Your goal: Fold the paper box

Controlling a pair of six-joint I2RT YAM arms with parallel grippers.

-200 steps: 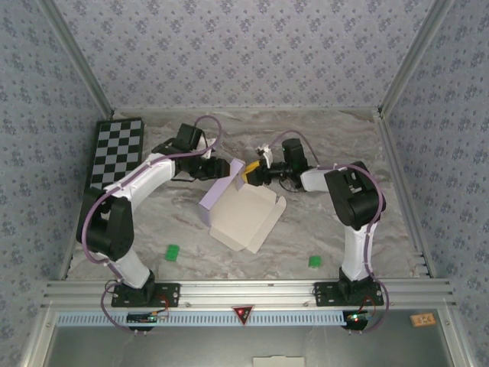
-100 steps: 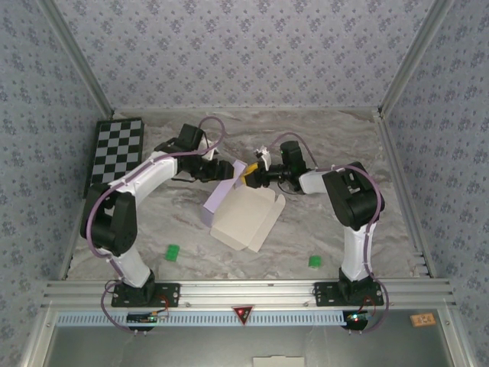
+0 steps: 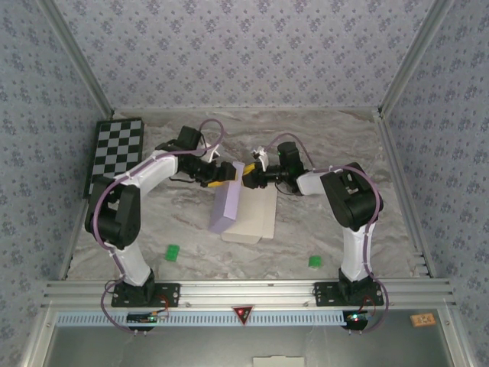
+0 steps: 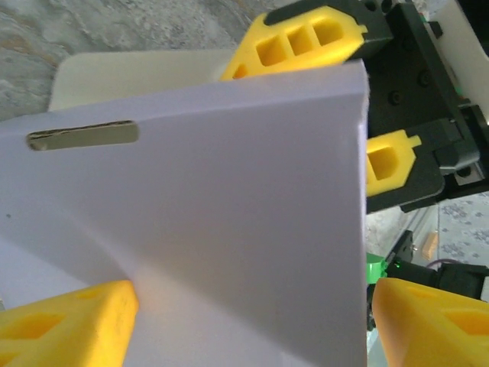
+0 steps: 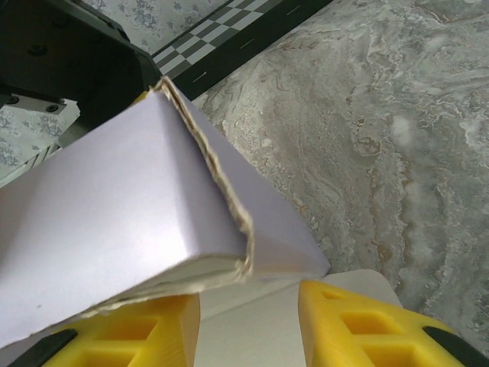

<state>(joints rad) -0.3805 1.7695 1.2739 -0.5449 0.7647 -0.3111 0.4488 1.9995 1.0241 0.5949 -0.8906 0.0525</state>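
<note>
The paper box [image 3: 233,205] runs top-to-bottom mid-frame, its upper end between my arms. Left gripper [image 3: 222,181] apart astride it; right gripper [image 3: 247,179], I cannot tell.

Left arm [image 3: 141,183] and right arm [image 3: 348,195] bent inward, left jaws wide apart.

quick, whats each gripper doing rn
left gripper: open, jaws wide either side of the box
right gripper: at the box edge, open or gripping cannot be told
</note>
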